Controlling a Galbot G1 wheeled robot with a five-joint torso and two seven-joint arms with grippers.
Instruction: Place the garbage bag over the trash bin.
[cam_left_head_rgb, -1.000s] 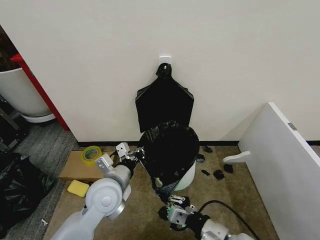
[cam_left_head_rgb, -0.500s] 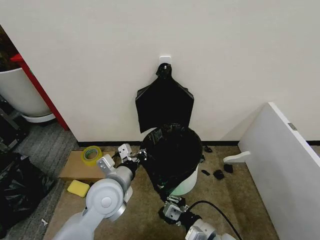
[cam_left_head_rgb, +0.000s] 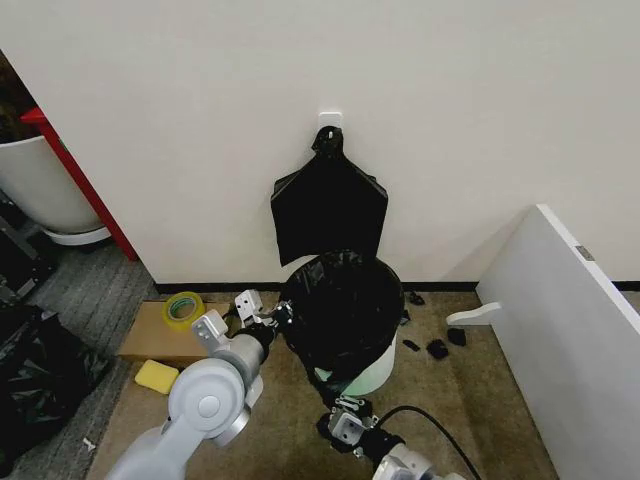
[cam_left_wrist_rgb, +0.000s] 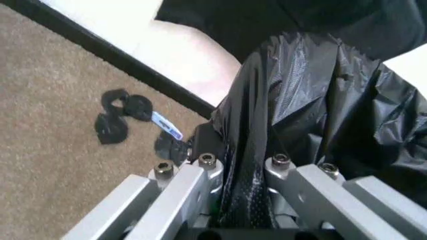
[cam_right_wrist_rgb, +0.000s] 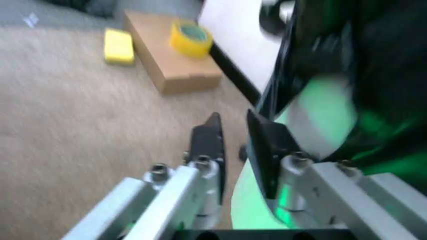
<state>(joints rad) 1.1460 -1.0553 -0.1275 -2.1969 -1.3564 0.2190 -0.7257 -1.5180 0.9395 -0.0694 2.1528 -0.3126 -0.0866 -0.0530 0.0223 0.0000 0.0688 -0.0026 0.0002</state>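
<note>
The garbage bag (cam_left_head_rgb: 340, 300), glossy black plastic, lines and drapes over the top of the trash bin (cam_left_head_rgb: 368, 372), a white bucket with a green base standing by the wall. At the bin's left rim my left gripper (cam_left_head_rgb: 265, 320) is shut on a fold of the garbage bag (cam_left_wrist_rgb: 313, 115); in the left wrist view the left gripper (cam_left_wrist_rgb: 243, 167) pinches that plastic between its fingers. My right gripper (cam_left_head_rgb: 345, 428) is held above the carpet in front of the bin. In the right wrist view the right gripper (cam_right_wrist_rgb: 235, 134) is open, holding nothing, beside the trash bin (cam_right_wrist_rgb: 313, 107).
A flat bundle of black bags (cam_left_head_rgb: 328, 205) hangs on the wall above the bin. To the left lie a cardboard box (cam_left_head_rgb: 155, 338), a yellow tape roll (cam_left_head_rgb: 183, 308) and a yellow sponge (cam_left_head_rgb: 156, 376). Black scraps (cam_left_head_rgb: 437, 348) and a leaning white board (cam_left_head_rgb: 565, 330) are to the right.
The bag's loose front flap has drawn up around the bin, baring its white and green lower part. The right gripper has dropped lower.
</note>
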